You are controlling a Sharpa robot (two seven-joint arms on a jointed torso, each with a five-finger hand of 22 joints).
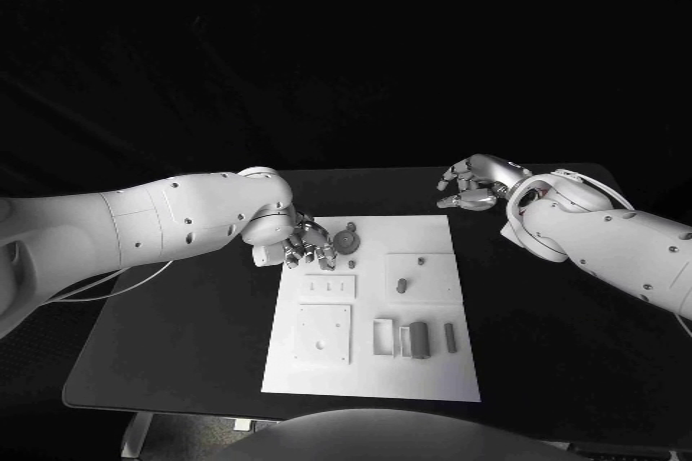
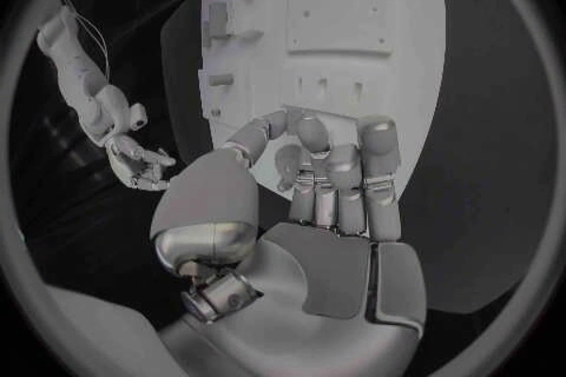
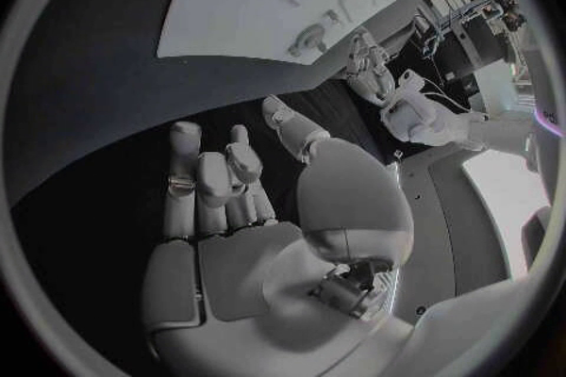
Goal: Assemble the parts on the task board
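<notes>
- I saw my left hand [image 1: 299,243] at the task board's [image 1: 433,381] far left corner, fingers curled beside a round grey part [image 1: 348,242].
- My right hand [image 1: 472,184] hovered over the counter [image 1: 562,331] beyond the board's far right corner, fingers loosely apart, holding nothing.

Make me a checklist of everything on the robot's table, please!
Surface: black table, bare around the board.
Job's things: white board mid-table; grey parts on its near half; one round part at its far left corner.
Clutter: nothing seen.
Hands: left hand over the board's far left corner, fingers curled by the round part, hold unclear; right hand beyond the board, holding nothing.
Cables: thin cable under the left arm.
Surroundings: dark.
</notes>
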